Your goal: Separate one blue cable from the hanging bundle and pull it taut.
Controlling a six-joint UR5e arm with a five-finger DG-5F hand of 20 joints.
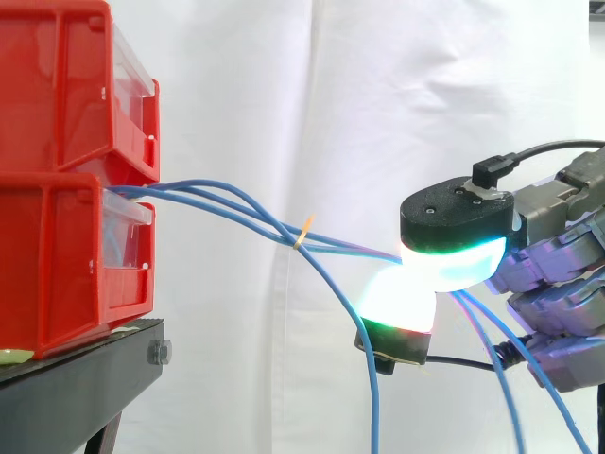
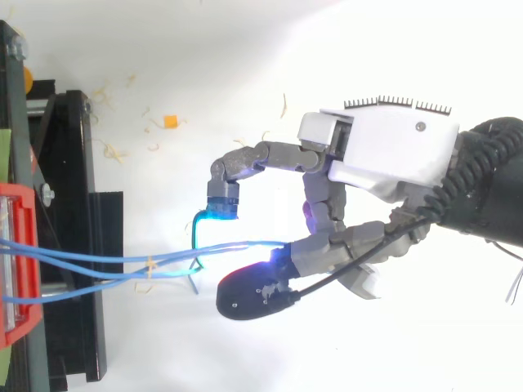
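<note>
Ok so the hand (image 2: 384, 155) has got its grab: it's clamped on a blue cable (image 2: 245, 244), pinched between two glowing pads (image 1: 454, 260), well to the right of the red bins (image 1: 57, 95) on the black stand (image 1: 76, 388). The bundle (image 1: 217, 200) comes out from between the bins and runs right through a small yellowish tie (image 1: 303, 236). Just past the tie, one loose strand (image 1: 374, 397) drops straight down on its own, clear of the pinch.

I'd say we're at the end of the grasp step and the pull is next. The run from the bins to the pinch sags a bit, so it isn't taut yet. The next move probably means drawing the hand further right, away from the bins, while keeping the pinch firm so the cable doesn't slip.

Hard to make out:
- The glow washes out the pinch itself, so I can't tell if it's holding one strand or more.
- Two blue lengths hang down right of the pads and run off the bottom edge.
- Where the cables attach inside the bins is hidden.
</note>
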